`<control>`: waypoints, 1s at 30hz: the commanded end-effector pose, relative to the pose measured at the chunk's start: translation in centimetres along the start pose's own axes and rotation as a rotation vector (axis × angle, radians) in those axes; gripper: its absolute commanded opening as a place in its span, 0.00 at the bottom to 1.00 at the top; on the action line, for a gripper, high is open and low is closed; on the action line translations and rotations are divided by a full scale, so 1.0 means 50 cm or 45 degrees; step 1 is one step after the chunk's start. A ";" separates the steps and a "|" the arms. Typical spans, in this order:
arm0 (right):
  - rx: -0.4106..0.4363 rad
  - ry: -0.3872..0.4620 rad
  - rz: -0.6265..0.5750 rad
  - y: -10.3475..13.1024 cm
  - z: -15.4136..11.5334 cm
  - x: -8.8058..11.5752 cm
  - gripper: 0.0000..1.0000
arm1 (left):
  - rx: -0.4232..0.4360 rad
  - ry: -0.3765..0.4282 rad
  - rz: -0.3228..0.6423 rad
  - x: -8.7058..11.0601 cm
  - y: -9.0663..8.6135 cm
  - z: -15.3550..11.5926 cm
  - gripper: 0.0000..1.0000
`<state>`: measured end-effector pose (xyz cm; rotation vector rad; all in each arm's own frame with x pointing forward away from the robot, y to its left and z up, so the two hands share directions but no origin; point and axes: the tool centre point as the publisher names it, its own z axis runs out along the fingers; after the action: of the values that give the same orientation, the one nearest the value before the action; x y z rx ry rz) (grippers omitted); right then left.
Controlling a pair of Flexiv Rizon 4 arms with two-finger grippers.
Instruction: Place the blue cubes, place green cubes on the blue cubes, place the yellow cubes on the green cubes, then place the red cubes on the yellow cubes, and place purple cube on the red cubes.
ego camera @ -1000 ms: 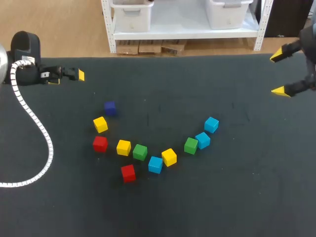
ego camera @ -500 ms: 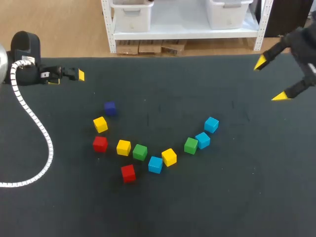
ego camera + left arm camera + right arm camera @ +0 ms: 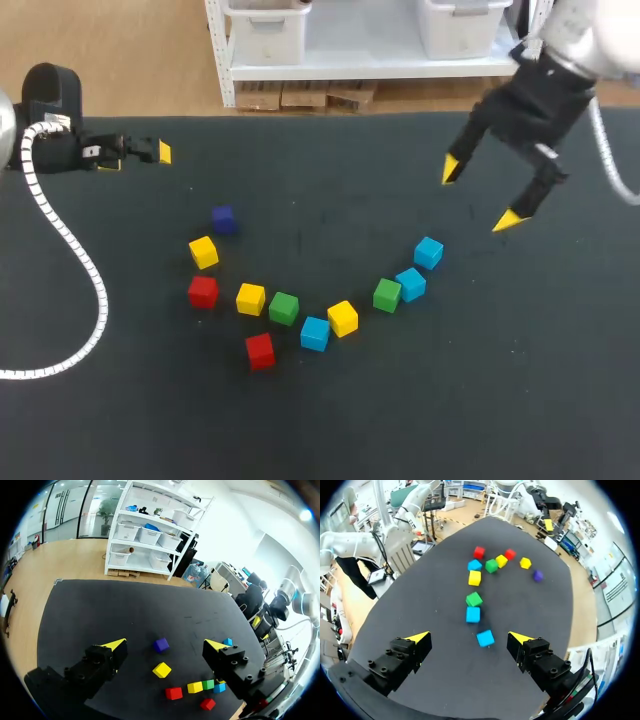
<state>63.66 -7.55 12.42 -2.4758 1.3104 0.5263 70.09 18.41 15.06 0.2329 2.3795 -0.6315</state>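
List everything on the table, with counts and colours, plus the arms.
blue cubes: 3, light blue, two at the arc's right end, one at its low middle
green cubes: 2, green, within the arc
yellow cubes: 3, yellow, two left, one middle
red cubes: 2, red, left side
purple cube: 1, purple, arc's left end
table: 1, black
left end effector: 1, yellow tips, open, far-left edge
right end effector: 1, yellow tips, open, beyond the rightmost blue cube

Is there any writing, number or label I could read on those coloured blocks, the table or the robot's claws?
None can be read: the cubes are plain-faced, and the table, the left gripper and the right gripper show no legible text.
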 end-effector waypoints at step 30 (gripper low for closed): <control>0.017 0.054 0.031 -0.004 0.224 -0.020 1.00 | 0.002 -0.001 -0.001 0.000 0.001 0.000 1.00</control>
<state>60.79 -2.42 3.59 -2.4713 1.3506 0.4694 70.09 18.41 15.06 0.2329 2.3795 -0.6315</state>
